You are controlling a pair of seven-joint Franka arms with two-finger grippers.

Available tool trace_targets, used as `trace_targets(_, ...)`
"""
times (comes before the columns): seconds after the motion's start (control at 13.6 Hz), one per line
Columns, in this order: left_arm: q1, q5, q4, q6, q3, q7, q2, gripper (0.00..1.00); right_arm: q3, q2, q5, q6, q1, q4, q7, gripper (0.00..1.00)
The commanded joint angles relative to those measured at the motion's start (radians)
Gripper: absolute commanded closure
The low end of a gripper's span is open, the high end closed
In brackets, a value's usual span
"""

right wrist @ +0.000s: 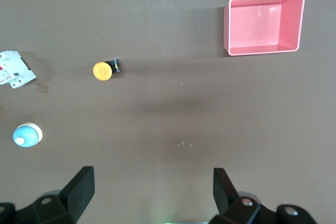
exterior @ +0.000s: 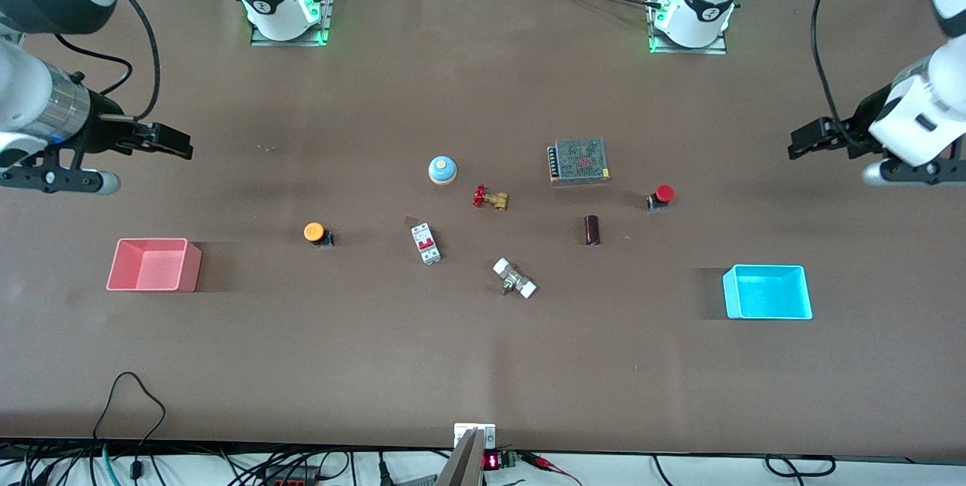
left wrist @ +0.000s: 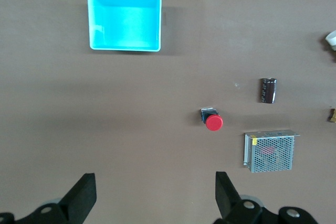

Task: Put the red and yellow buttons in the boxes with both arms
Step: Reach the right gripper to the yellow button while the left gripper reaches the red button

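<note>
The red button (exterior: 662,196) lies on the table toward the left arm's end; it also shows in the left wrist view (left wrist: 212,120). The orange-yellow button (exterior: 317,233) lies toward the right arm's end, also in the right wrist view (right wrist: 105,70). The cyan box (exterior: 767,292) (left wrist: 125,21) and the salmon pink box (exterior: 154,265) (right wrist: 264,23) stand empty near the table's ends. My left gripper (exterior: 801,146) (left wrist: 155,196) is open and empty, up over the table's end. My right gripper (exterior: 175,143) (right wrist: 153,192) is open and empty over its own end.
Between the buttons lie a blue-domed round piece (exterior: 442,170), a brass valve with a red handwheel (exterior: 490,198), a white circuit breaker (exterior: 426,243), a white-ended fitting (exterior: 515,278), a dark cylinder (exterior: 592,230) and a mesh-topped metal box (exterior: 579,161).
</note>
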Motion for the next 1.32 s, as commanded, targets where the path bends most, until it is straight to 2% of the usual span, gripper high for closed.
trace_targets(0.0,-0.013,0.002,0.039,0.023,-0.002,0.008,0.075,0.00,0.000,0.019,0.010,0.160,-0.006,-0.100,-0.009,0.00)
trace_targets(0.15,-0.035,0.002,0.001,0.057,-0.002,0.023,0.110,0.00,0.001,0.030,0.008,0.367,0.007,-0.218,0.005,0.00)
trace_targets(0.29,-0.087,0.000,-0.034,0.089,-0.005,0.022,0.137,0.00,0.001,0.068,-0.001,0.417,0.032,-0.232,0.013,0.00)
trace_targets(0.37,-0.098,0.000,-0.078,0.154,-0.005,0.023,0.128,0.00,0.006,0.067,-0.006,0.458,0.040,-0.272,0.023,0.00)
trace_targets(0.51,-0.116,-0.002,-0.157,0.196,-0.005,0.023,0.131,0.00,0.020,0.059,-0.028,0.567,0.047,-0.364,0.027,0.00)
trace_targets(0.59,-0.119,-0.012,-0.190,0.224,-0.005,0.023,0.135,0.00,0.050,0.059,-0.044,0.613,0.044,-0.393,0.030,0.00)
trace_targets(0.66,-0.140,-0.015,-0.233,0.279,-0.005,0.008,0.140,0.00,0.066,0.066,-0.068,0.645,0.044,-0.406,0.069,0.00)
trace_targets(0.88,-0.158,-0.017,-0.280,0.383,-0.008,-0.061,0.184,0.00,0.107,0.109,-0.145,0.696,0.050,-0.407,0.195,0.00)
trace_targets(1.25,-0.204,-0.017,-0.447,0.633,-0.008,-0.234,0.223,0.00,0.110,0.185,-0.150,0.780,0.099,-0.407,0.310,0.00)
